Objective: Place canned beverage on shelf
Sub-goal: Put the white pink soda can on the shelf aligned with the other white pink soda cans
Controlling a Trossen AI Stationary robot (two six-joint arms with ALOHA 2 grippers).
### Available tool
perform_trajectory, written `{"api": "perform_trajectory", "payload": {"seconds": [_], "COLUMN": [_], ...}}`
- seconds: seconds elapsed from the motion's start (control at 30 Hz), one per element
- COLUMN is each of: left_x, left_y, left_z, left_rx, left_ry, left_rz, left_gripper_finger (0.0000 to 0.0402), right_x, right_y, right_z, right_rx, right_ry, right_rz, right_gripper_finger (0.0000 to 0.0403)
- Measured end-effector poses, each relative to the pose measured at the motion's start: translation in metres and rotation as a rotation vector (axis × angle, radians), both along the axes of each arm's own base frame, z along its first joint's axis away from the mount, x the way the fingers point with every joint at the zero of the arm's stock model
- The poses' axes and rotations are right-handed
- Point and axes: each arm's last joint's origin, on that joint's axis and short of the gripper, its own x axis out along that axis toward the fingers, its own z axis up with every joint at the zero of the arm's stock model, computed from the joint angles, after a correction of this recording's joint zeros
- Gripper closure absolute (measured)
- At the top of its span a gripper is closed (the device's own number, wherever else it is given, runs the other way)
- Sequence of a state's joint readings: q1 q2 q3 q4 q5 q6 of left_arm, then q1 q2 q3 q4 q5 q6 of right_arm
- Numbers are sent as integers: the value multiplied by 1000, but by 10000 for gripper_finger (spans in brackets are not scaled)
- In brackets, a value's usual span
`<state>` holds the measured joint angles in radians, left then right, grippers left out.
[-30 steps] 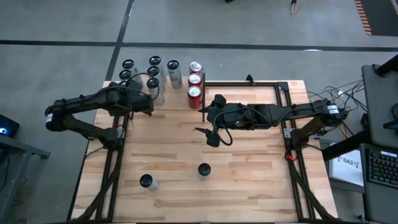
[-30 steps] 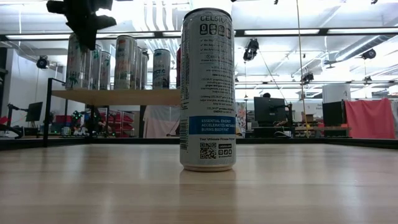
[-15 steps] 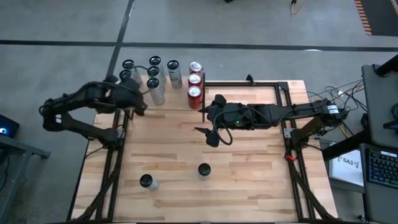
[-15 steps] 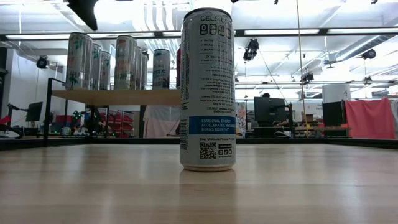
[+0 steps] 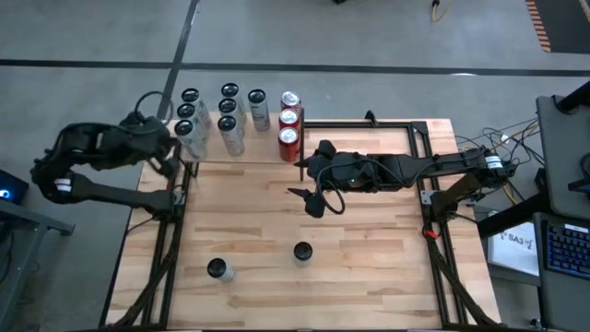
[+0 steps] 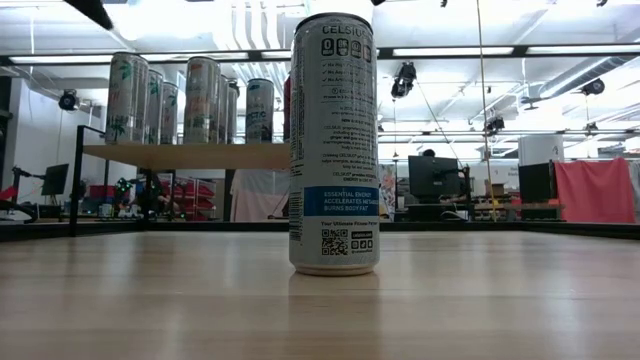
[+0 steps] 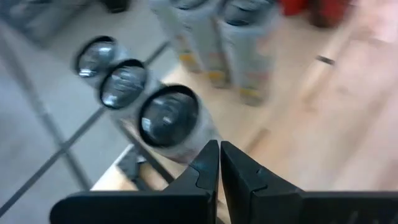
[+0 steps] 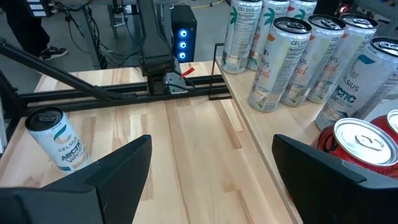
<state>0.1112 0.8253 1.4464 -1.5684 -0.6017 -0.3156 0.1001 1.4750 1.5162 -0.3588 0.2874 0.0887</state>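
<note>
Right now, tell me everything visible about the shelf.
The shelf is a small raised platform of pale wood planks on thin black posts, standing level at the table's far left edge. Upright cans crowd its top: several pale ones and three red ones at its right end. Neither gripper touches it.

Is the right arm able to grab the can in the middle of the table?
Probably yes. The right gripper is open and hangs over the bare table, a little way from that can. Nothing stands between them, and the other loose can is off to the side.

The left hand [image 5: 171,159] has drawn back off the shelf [image 5: 241,148], seemingly closed.
</note>
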Motion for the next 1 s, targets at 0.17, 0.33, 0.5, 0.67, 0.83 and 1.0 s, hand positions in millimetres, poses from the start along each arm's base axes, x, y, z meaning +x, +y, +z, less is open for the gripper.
{"api": "perform_trajectory", "payload": {"seconds": [0.17,0.33,0.5,0.67,0.83,1.0], "left_x": [-21,-35,-35,-29,-17,-13], "left_y": [-3,-4,-2,-1,1,4], "left_z": [2,5,7,-7,-25,-35], "left_rx": [30,57,128,175,197,290], "left_ry": [-23,-110,-206,-154,-93,-13], "left_rz": [-58,-64,-8,-5,-13,47], "left_gripper_finger": [402,402,402,402,402,402], "right_x": [0,0,0,1,4,4], "right_y": [0,0,0,0,0,0], "right_z": [0,0,0,-2,-5,-5], "right_rx": [20,21,21,20,19,19], "right_ry": [-1,-1,-1,4,14,13], "right_rz": [-8,-9,-9,-10,-11,-12], "right_gripper_finger": [80,80,80,80,80,80]}}
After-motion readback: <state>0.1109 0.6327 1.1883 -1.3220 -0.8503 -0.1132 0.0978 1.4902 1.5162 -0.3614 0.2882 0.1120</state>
